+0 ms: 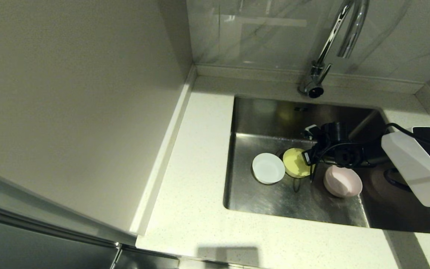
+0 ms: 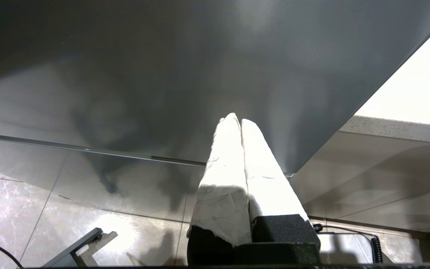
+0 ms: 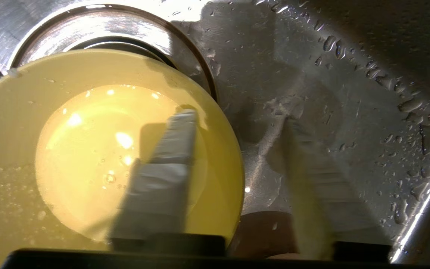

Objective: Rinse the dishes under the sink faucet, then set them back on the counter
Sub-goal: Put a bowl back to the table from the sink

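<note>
Three bowls sit on the floor of the steel sink (image 1: 259, 201): a white bowl (image 1: 268, 168) to the left, a yellow-green bowl (image 1: 295, 162) in the middle, a pale pink bowl (image 1: 342, 181) to the right. My right gripper (image 1: 309, 164) reaches down into the basin at the yellow-green bowl's right rim. In the right wrist view the right gripper (image 3: 237, 119) is open and straddles that rim: one finger is inside the wet yellow-green bowl (image 3: 88, 149), the other outside over the sink floor. The bowl partly covers the drain (image 3: 125, 33). My left gripper (image 2: 236, 121) is shut, parked below the counter.
The chrome gooseneck faucet (image 1: 334, 41) stands behind the sink with its spout over the back of the basin. White speckled counter (image 1: 196, 157) runs left of and in front of the sink. A tall grey panel (image 1: 69, 93) borders the counter on the left.
</note>
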Controlling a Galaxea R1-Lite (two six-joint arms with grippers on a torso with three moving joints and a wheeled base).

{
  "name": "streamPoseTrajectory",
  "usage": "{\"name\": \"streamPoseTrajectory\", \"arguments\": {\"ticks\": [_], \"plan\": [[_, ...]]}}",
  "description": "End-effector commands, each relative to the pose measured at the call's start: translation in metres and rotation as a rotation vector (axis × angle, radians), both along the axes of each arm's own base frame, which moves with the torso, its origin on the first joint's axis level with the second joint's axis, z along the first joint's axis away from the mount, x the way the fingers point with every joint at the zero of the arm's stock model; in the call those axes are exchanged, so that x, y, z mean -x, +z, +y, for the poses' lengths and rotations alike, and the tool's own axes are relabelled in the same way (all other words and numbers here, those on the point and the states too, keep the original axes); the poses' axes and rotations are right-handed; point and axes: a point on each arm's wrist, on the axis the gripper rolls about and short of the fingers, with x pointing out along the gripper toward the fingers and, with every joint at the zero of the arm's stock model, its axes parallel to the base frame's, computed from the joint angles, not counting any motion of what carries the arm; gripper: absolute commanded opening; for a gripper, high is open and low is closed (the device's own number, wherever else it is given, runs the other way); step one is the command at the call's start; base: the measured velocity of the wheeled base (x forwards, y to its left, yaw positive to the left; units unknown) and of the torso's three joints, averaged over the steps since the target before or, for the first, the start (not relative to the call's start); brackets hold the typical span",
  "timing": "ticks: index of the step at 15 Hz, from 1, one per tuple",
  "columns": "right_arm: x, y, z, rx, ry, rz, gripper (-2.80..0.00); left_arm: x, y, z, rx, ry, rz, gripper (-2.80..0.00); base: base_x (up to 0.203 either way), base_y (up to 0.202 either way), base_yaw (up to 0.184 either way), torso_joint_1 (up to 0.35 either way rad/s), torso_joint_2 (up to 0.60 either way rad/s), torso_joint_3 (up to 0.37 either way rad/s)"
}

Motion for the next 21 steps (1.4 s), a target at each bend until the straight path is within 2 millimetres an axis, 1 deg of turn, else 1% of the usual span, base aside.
{"name": "streamPoseTrajectory", "arguments": {"ticks": [1, 6, 8, 11, 13, 16, 19, 21], "plan": [[0.0, 0.001, 0.0, 0.002, 0.002, -0.001, -2.8, 0.0, 0.0, 0.0, 0.001, 0.0, -0.002, -2.8, 0.0, 0.0, 0.0, 0.0, 0.0, 0.0], [0.003, 0.004, 0.0, 0.0, 0.001, -0.001, -2.8, 0.0, 0.0, 0.0, 0.001, 0.0, -0.002, -2.8, 0.0, 0.0, 0.0, 0.0, 0.0, 0.0], [0.003, 0.011, -0.003, 0.001, -0.005, -0.013, -2.8, 0.0, 0.0, 0.0, 0.001, 0.0, -0.002, -2.8, 0.0, 0.0, 0.0, 0.0, 0.0, 0.0], [0.009, 0.026, -0.013, 0.001, -0.024, -0.032, -2.8, 0.0, 0.0, 0.0, 0.001, 0.0, -0.002, -2.8, 0.0, 0.0, 0.0, 0.0, 0.0, 0.0], [0.018, 0.037, -0.02, 0.001, -0.039, -0.036, -2.8, 0.0, 0.0, 0.0, 0.001, 0.0, -0.002, -2.8, 0.0, 0.0, 0.0, 0.0, 0.0, 0.0], [0.041, 0.049, -0.028, -0.003, -0.052, -0.007, -2.8, 0.0, 0.0, 0.0, 0.001, 0.0, -0.002, -2.8, 0.0, 0.0, 0.0, 0.0, 0.0, 0.0], [0.061, 0.07, -0.032, -0.005, -0.06, -0.021, -2.8, 0.0, 0.0, 0.0, 0.001, 0.0, -0.002, -2.8, 0.0, 0.0, 0.0, 0.0, 0.0, 0.0], [0.07, 0.085, -0.035, -0.005, -0.069, -0.047, -2.8, 0.0, 0.0, 0.0, 0.001, 0.0, -0.002, -2.8, 0.0, 0.0, 0.0, 0.0, 0.0, 0.0]]}}
